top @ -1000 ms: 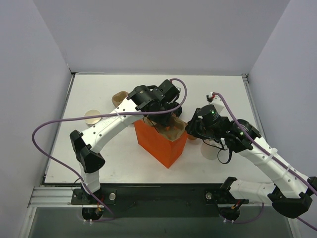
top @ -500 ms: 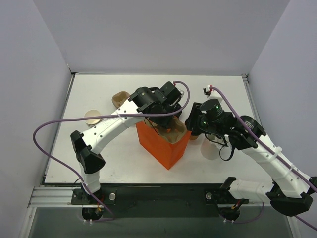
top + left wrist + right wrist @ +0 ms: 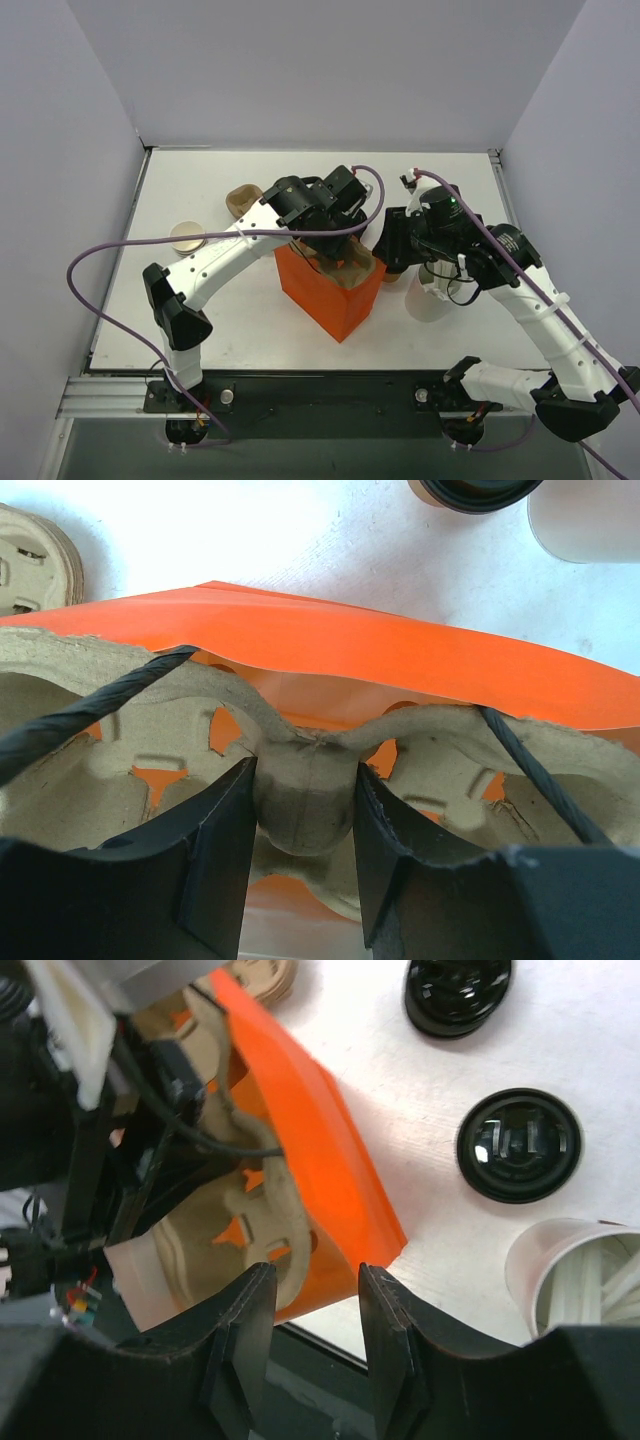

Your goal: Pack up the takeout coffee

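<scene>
Takeout coffee (image 3: 519, 1145), lidded, is seen standing on the table (image 3: 420, 1100) just beside the white cup (image 3: 575, 1270), outside the orange bag (image 3: 400, 660). The left gripper (image 3: 305, 810) is clamped on the pulp carrier (image 3: 430, 765) at its centre ridge. The right gripper (image 3: 310, 1300) is held over the bag's edge with jaws parted, nothing grasped.

The left gripper (image 3: 305, 778) has matte black fingers (image 3: 215, 865). Between them shows a dull tan moulded-pulp cup carrier (image 3: 300, 815), plain all over. Just beyond the fingertips runs a bright orange paper bag (image 3: 400, 660), 1 flat colour, then the white table (image 3: 300, 535). Farthest from the fingers, the takeout coffee (image 3: 470, 490) is tan-brown paper under glossy black.
</scene>
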### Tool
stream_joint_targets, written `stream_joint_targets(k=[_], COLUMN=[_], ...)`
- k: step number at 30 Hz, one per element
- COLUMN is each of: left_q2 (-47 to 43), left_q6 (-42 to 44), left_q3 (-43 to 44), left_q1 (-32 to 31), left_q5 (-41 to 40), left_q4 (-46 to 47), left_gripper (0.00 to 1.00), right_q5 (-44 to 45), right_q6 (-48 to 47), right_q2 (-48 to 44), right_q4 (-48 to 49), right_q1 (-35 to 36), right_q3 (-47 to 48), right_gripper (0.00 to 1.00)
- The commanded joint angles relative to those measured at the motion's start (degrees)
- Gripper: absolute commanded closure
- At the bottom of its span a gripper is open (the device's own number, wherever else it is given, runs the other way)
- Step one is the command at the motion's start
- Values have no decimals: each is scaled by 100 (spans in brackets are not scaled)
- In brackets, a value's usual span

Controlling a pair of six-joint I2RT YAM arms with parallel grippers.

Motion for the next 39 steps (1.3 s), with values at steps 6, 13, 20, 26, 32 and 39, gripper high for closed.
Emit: stream_joint_targets(k=[6,13,20,26,32,39], left_q2=[-64,-11,24,24,24,-28], left_q6=[105,140,158,167,158,132], left_q3=[-83,5,31,13,5,-136], left_q1=[-30,-39,-30,-39,-39,-39], left_q5=[148,156,165,165,226,200], left_q4=[-720,-746,-764,-764,-772,-685], left_gripper=[64,64,64,64,64,64], right_q5=[-169,6,244,577,1061,1000], right_q6=[-642,-906,-1038,-977,-705,-511], right_q2=[61,53,132,184,97,17], right_q4=[94,24,-20,-20,-28,-20], right_q1=[-39,-39,-39,-30,-30,-30], right_q3=[-198,-329,-312,-330,-409,-532], right_gripper=[61,62,65,68,70,70])
